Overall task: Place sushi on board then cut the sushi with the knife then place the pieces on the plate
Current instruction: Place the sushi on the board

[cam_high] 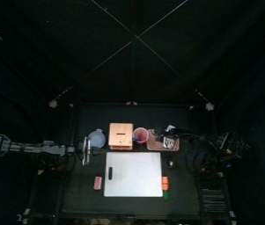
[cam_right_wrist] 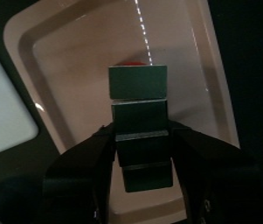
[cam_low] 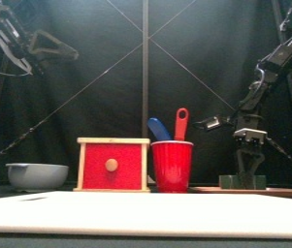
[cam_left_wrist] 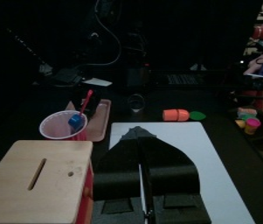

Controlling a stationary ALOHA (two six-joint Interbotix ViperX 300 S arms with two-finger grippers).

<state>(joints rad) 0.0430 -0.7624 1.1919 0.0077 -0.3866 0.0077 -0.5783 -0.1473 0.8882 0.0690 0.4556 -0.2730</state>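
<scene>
Now my right gripper (cam_right_wrist: 143, 137) is clamped across the sushi (cam_right_wrist: 138, 83), which lies on the tray (cam_right_wrist: 86, 70), I think to carry it to the board (cam_high: 135, 176). My left gripper (cam_left_wrist: 141, 142) rests closed at the table's left, out of the way.

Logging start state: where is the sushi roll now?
The sushi roll lies on the pink tray, table's right side, right of the red cup, under the right hand.

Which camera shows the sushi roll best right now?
Right wrist view: the sushi roll fills the middle, its separate blocks plain against the pink tray. Front view shows a small dark shape low on the right; top and left wrist views, nothing clear.
</scene>
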